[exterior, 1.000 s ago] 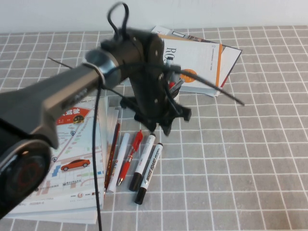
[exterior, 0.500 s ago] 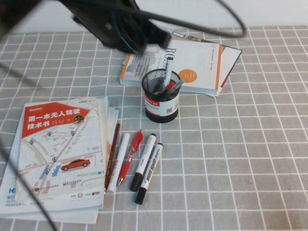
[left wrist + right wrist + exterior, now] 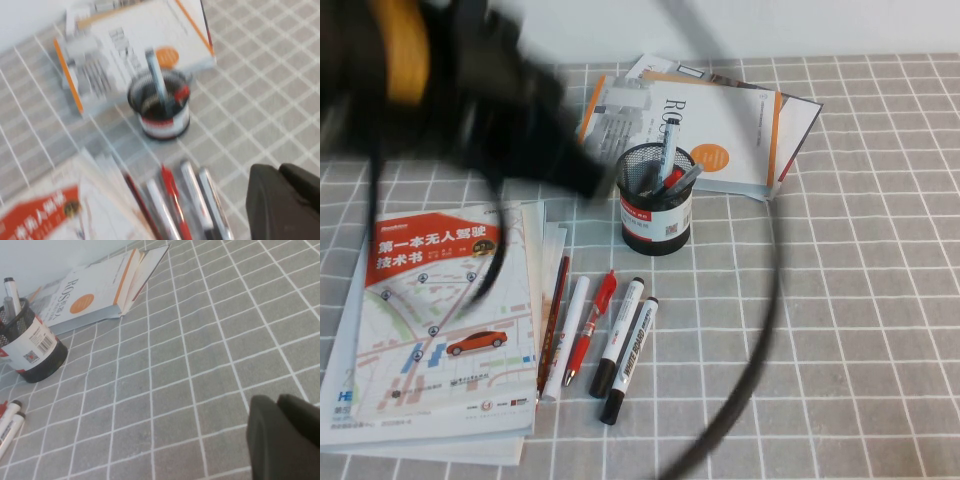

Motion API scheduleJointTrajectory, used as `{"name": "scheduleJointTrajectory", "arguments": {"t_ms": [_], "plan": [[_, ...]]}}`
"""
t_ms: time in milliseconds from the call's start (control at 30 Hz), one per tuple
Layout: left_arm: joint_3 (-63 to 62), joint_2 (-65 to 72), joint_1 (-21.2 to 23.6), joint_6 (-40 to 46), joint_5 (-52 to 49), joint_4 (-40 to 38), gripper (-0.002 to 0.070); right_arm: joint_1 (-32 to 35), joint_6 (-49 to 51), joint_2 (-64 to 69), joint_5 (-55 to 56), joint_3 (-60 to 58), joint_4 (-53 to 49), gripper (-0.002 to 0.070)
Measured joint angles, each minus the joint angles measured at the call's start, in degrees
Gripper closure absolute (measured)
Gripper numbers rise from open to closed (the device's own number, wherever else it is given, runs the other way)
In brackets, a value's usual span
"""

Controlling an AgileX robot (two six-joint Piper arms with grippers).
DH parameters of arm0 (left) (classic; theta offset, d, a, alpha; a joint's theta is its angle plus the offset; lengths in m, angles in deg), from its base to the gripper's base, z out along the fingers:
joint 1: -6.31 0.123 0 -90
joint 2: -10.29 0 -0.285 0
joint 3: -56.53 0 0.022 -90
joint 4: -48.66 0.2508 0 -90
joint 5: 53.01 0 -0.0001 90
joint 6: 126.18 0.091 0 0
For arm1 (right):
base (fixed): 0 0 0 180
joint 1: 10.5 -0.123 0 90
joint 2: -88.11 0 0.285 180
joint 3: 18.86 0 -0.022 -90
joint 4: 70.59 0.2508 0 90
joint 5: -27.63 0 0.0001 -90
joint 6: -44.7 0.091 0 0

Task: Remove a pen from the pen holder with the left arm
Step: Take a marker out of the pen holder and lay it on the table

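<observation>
The left claw (image 3: pixel 281 172) hangs above the tabletop (image 3: pixel 840 300), pinched shut with nothing seen in it. Nearest it, five loose pens lie side by side: a thin brown pen (image 3: pixel 553 320), a white pen (image 3: pixel 567 335), a red pen (image 3: pixel 591 322) and two black-and-white markers (image 3: pixel 618 335). A map booklet (image 3: pixel 430 320) lies on their left. Beyond them, ahead of the claw and apart from it, stands the holder (image 3: pixel 655 220), a black mesh cup with a red-and-white label. In it a tall pen (image 3: pixel 666 150), pale blue, stands upright well above the rim. A red-capped pen (image 3: pixel 672 180) and a grey pen (image 3: pixel 686 177) lean beside it. Farther off lie stacked books (image 3: pixel 730 120). The right claw (image 3: pixel 276 405), its halves together and empty, sits low over the tabletop, well apart from the holder.
</observation>
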Motion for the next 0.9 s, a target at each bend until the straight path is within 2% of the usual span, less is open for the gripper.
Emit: {"name": "scheduleJointTrajectory", "arguments": {"t_ms": [300, 467, 600, 900], "plan": [[29.82, -21.49, -1.17, -10.14, 8.47, 0.57, 0.0675, 0.00, 0.00, 0.00, 0.00, 0.00, 0.04, 0.0689], [40.52, -30.44, -1.17, -14.26, 9.42, -4.22, 0.0675, 0.00, 0.00, 0.00, 0.00, 0.00, 0.13, 0.0689], [45.24, -34.10, -1.17, -14.87, 7.01, -8.70, 0.0676, 0.00, 0.00, 0.00, 0.00, 0.00, 0.13, 0.0689], [46.07, -35.28, -1.17, -16.36, -0.83, -6.91, 0.0676, 0.00, 0.00, 0.00, 0.00, 0.00, 0.13, 0.0689]]}}
